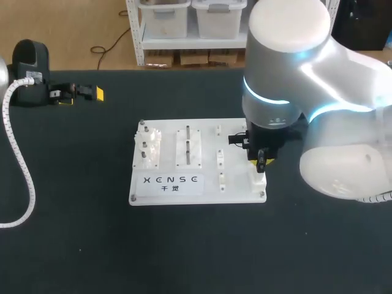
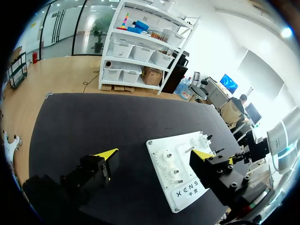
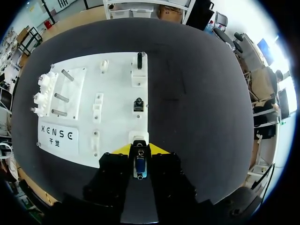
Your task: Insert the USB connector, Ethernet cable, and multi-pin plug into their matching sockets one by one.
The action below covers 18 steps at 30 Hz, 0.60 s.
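The right gripper (image 1: 262, 160) is hanging over the lower right corner of the board (image 1: 236, 184) in the head view, letting go of the connector (image 3: 139, 165) between its fingers, metal end forward. In the right wrist view the connector is pointing at the white socket (image 3: 138, 137) just ahead of the tips, at the board's near edge; whether it is touching yet I cannot tell.

The main risk I am seeing is a skewed entry: if the connector is sitting slightly tilted or off to one side, it is likely catching on the socket's rim and jamming. A push against that jam is likely driving the connector back through the pads, or shoving the board across the table (image 1: 73, 245). A flipped connector would be blocking too.

The left gripper (image 2: 155, 153) is sitting at the upper left of the head view, released and holding nothing, well apart from the board, so it is not bracing anything
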Available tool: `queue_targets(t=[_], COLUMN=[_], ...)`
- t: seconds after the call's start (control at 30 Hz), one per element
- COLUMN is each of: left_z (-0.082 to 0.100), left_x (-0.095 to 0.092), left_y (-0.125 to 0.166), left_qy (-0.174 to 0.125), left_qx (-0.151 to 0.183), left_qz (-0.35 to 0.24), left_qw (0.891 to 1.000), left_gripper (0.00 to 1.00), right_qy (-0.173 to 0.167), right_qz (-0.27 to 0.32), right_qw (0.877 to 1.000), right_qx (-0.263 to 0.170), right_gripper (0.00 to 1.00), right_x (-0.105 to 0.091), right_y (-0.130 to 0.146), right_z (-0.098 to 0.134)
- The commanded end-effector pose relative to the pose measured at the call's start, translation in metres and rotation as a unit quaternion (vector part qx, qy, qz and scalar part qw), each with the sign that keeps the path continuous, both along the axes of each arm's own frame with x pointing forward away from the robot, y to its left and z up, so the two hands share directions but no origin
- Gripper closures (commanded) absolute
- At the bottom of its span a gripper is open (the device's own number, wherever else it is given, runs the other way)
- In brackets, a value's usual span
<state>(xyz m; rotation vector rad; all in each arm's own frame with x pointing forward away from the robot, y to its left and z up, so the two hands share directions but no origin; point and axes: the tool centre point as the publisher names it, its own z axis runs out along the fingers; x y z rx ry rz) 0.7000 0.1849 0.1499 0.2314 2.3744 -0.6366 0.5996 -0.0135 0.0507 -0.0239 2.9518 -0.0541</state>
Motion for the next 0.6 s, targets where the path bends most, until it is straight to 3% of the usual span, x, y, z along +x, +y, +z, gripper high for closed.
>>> queue_targets(t=[0.03, 0.07, 0.6], left_z=[0.000, 0.000, 0.000], left_x=[0.000, 0.000, 0.000], left_y=[0.000, 0.000, 0.000], left_qy=[0.000, 0.000, 0.000], left_qx=[0.000, 0.000, 0.000], left_qz=[0.000, 0.000, 0.000], left_qw=[1.000, 1.000, 1.000], left_gripper=[0.00, 0.00, 0.00], right_qy=[-0.005, -0.007, -0.038], right_qz=[-0.004, -0.005, -0.014], right_qw=[1.000, 1.000, 0.999], right_qx=[-0.002, -0.003, 0.009], right_gripper=[0.49, 0.00, 0.00], right_x=[0.003, 0.003, 0.021], right_y=[-0.003, -0.003, 0.001], right_z=[-0.032, -0.032, -0.009])
